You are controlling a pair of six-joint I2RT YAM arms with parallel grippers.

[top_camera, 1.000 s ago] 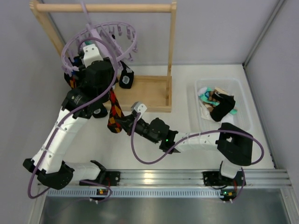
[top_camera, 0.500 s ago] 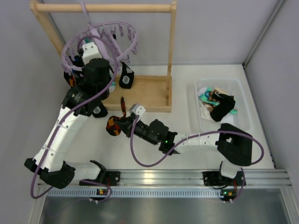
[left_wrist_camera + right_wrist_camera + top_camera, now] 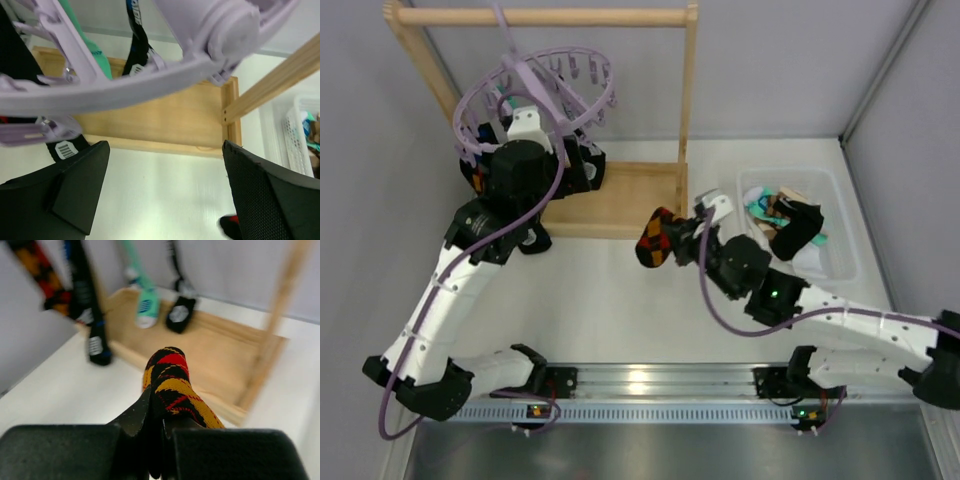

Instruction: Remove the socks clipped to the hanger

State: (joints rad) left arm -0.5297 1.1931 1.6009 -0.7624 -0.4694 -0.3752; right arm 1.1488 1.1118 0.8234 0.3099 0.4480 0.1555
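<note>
The lavender ring hanger (image 3: 535, 90) hangs from the wooden rail, with socks dangling from its clips. In the right wrist view these are an argyle sock (image 3: 35, 270), a black one (image 3: 85, 305), a teal-and-white one (image 3: 145, 295) and another black one (image 3: 177, 310). My left gripper (image 3: 578, 165) sits just under the ring (image 3: 150, 75), open, with nothing between its fingers (image 3: 75, 185). My right gripper (image 3: 682, 236) is shut on a loose argyle sock (image 3: 655, 240) (image 3: 172, 385), held above the table between the rack and the bin.
The wooden rack's base (image 3: 620, 195) and right post (image 3: 688, 100) stand beside the held sock. A clear plastic bin (image 3: 840, 215) at the right holds several socks. Grey walls close in at the left and right.
The argyle sock came off the hanger, and my right gripper carried it right, towards the bin. My left gripper opened wide and stayed under the ring.
</note>
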